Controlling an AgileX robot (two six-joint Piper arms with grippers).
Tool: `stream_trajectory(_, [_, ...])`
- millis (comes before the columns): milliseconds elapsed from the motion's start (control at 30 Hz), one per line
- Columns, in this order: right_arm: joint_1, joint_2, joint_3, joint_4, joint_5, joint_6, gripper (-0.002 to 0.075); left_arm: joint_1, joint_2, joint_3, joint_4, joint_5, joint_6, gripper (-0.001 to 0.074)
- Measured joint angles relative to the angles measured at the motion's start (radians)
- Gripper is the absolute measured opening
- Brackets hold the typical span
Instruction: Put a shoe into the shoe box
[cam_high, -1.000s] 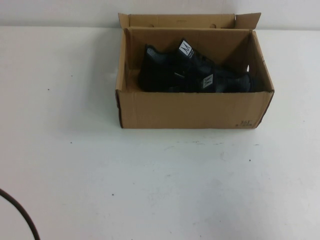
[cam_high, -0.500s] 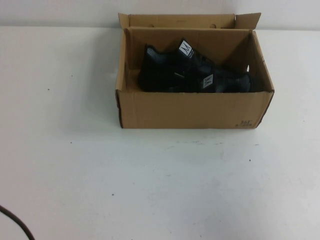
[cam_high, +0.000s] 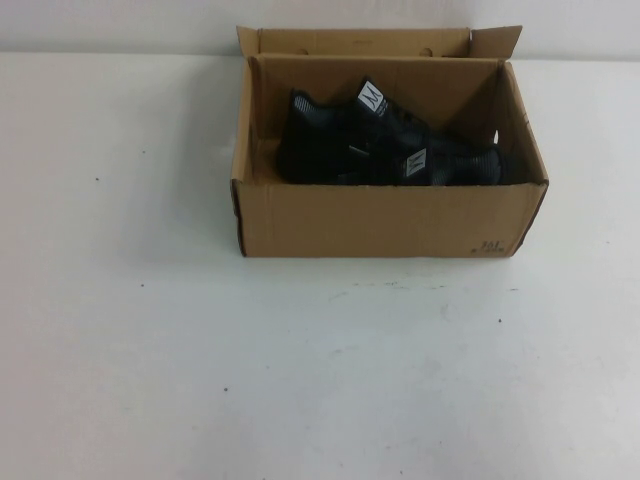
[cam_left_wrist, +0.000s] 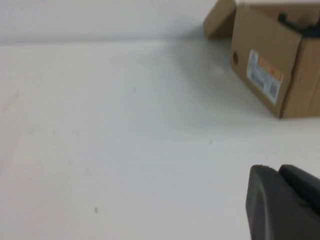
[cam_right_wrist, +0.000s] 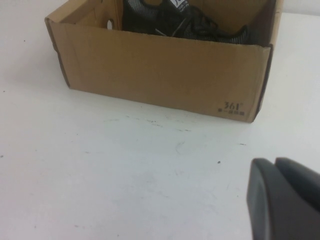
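The shoe box (cam_high: 385, 215) stands on the white table (cam_high: 300, 380) near the far edge, a little toward the right side. It is open at the top, with its short flaps standing up at the far side. Two black shoes lie inside it. The shoe (cam_high: 335, 135) nearer the far wall shows its white tongue tag upward, and the second shoe (cam_high: 450, 165) lies beside it, closer to the near wall and toward the right end of the box. The two shoes touch each other. On the near wall of the box, at its right corner, there is small dark print (cam_right_wrist: 232, 107). A round hole (cam_right_wrist: 110, 24) is seen in the short left wall, and the outside of this wall carries a white label (cam_left_wrist: 263, 75).

The left gripper (cam_left_wrist: 287, 205) does not appear in the high view. In the left wrist view only a dark part of it shows, above the bare table toward the near left, well apart from the box. It is closed, and nothing is seen in it.

The right gripper (cam_right_wrist: 285, 200) is likewise seen only in its own wrist view, as a dark part above the table in front of the near wall of the box, not touching it. It is also closed.
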Motion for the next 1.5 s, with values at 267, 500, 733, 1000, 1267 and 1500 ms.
stream_trajectory(267, [0.000, 0.000, 0.000, 0.000, 0.004, 0.000, -0.0015, 0.000, -0.005, 0.032, 0.000, 0.160, -0.037, -0.0001])
stream_trajectory(500, [0.000, 0.000, 0.000, 0.000, 0.006, 0.000, -0.0015, 0.000, -0.005, 0.032, 0.000, 0.161, -0.043, -0.0001])
stream_trajectory(733, [0.000, 0.000, 0.000, 0.000, 0.006, 0.000, -0.0015, 0.000, -0.005, 0.032, 0.000, 0.162, -0.044, -0.0001])
stream_trajectory(1000, [0.000, 0.000, 0.000, 0.000, 0.006, 0.000, -0.0015, 0.000, -0.005, 0.032, 0.000, 0.162, -0.044, -0.0001])
stream_trajectory(1267, [0.000, 0.000, 0.000, 0.000, 0.006, 0.000, -0.0015, 0.000, -0.005, 0.032, 0.000, 0.162, -0.044, -0.0001])
stream_trajectory(1500, [-0.004, -0.022, 0.000, 0.002, 0.007, 0.000, -0.0015, 0.000, -0.005, 0.032, 0.000, 0.162, -0.046, -0.0001])
